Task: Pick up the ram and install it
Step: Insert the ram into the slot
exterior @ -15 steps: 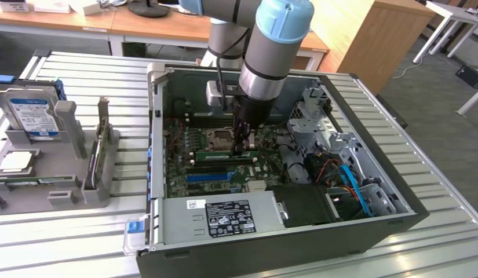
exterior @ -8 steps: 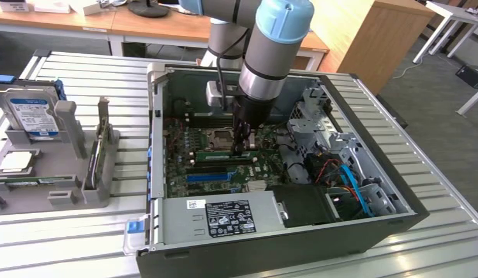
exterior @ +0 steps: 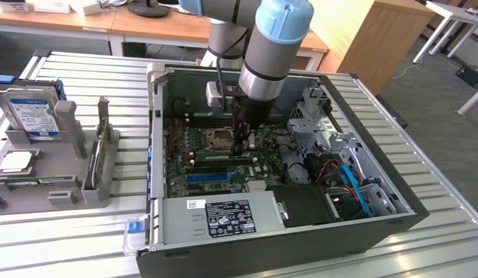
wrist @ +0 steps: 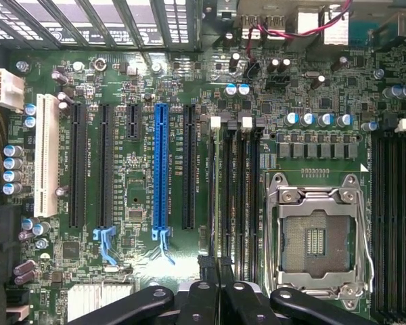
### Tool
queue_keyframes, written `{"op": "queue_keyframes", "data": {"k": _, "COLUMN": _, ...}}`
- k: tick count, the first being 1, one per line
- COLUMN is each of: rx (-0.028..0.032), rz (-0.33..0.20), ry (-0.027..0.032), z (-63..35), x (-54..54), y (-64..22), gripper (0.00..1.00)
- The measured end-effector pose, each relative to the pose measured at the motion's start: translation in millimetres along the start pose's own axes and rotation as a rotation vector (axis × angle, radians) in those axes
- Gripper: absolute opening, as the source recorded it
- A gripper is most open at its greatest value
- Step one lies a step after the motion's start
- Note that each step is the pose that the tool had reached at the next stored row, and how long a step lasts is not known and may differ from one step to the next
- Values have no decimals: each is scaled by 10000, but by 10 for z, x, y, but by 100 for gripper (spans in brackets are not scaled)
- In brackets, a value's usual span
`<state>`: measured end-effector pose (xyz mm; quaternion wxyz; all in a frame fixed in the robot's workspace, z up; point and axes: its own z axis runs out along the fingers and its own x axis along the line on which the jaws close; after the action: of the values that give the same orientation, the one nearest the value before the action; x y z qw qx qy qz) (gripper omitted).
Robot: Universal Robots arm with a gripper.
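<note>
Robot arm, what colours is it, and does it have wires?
The arm is a round silver-grey tube with light blue caps at the joints. A thin black cable hangs beside it. The gripper at the end is black, with round bolts.

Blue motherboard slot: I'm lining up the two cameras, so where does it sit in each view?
Exterior view: the blue slot lies between the CPU socket and the silver power supply, toward the exterior view's left of the gripper.
Wrist view: the blue slot runs between black slots, with the memory slots between it and the socket.
Shared landmark: the CPU socket.
</note>
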<state>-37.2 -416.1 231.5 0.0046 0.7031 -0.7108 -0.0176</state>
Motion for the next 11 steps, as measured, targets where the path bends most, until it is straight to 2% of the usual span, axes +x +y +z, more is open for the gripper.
{"op": "queue_keyframes", "data": {"k": 11, "rx": 0, "rz": 0, "ry": 0, "z": 8, "x": -3, "y": 7, "gripper": 12}}
